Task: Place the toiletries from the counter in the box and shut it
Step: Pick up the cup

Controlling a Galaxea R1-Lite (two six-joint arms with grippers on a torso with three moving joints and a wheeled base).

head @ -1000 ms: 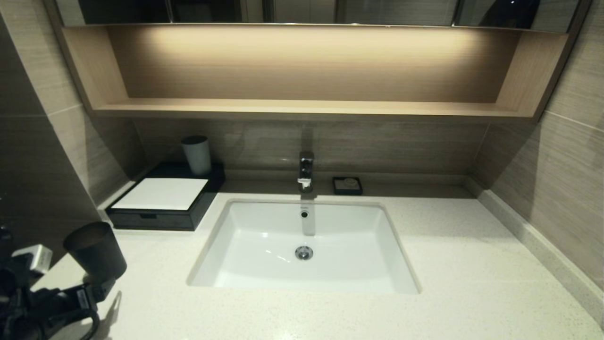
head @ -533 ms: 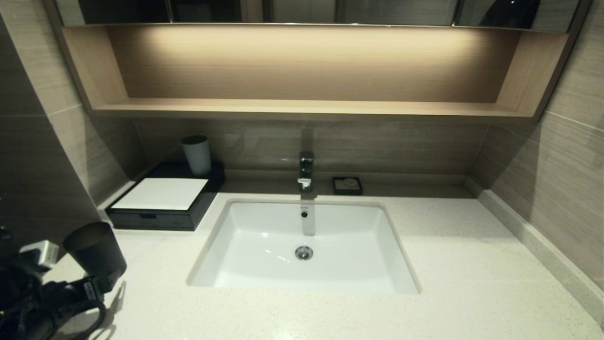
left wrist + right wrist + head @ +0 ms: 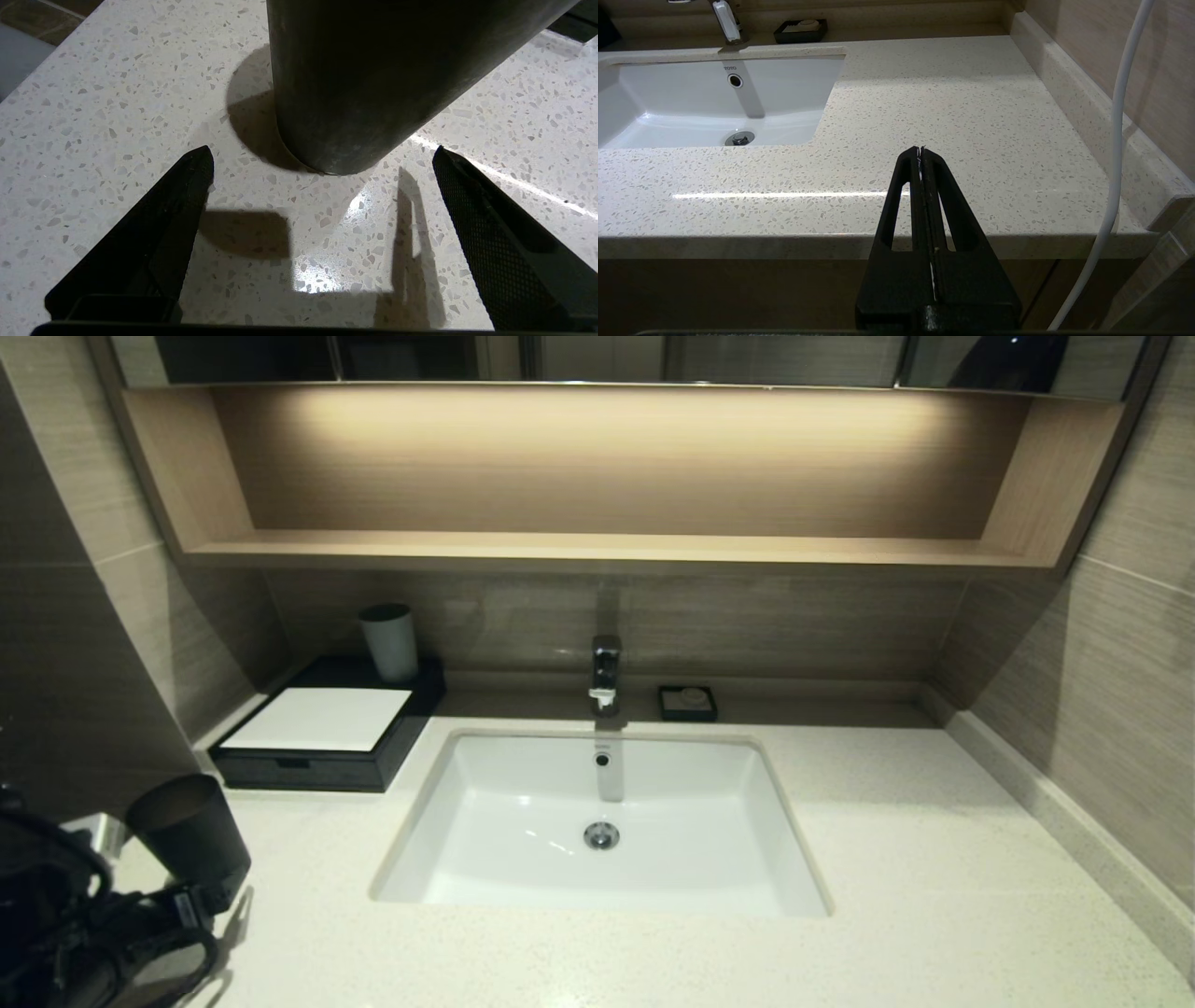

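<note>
1. At the counter's [image 3: 934, 859] near left corner, the left gripper [image 3: 322, 154] hangs low over the speckled stone with its two black fingers [image 3: 154, 233] spread wide and nothing between them.
2. A dark grey tapered cup [image 3: 373, 70] stands on the stone just ahead of the fingertips. It sits outside the gap and touches neither finger.
3. The black box [image 3: 308, 770] lies farther back on the same side, beyond that cup and against the wall to the left of the white basin [image 3: 523, 803]. Its drawer front faces the near edge and looks flush, and a pale cup [image 3: 390, 642] stands on its back corner behind the white top panel [image 3: 322, 717].
4. No wrapped toiletry packet shows in any view, neither on the stone nor in a claw, so where the packets are cannot be told.
5. The right gripper [image 3: 920, 149] is parked off the counter's near right edge, fingers pressed together and empty. It is well apart from the box, with the basin between them.
6. Judgement: the left arm is plainly the nearer one. Any reach to the drawer runs straight back past the dark cup, which could be knocked over, so the claw should probably skirt it on the basin side.
</note>
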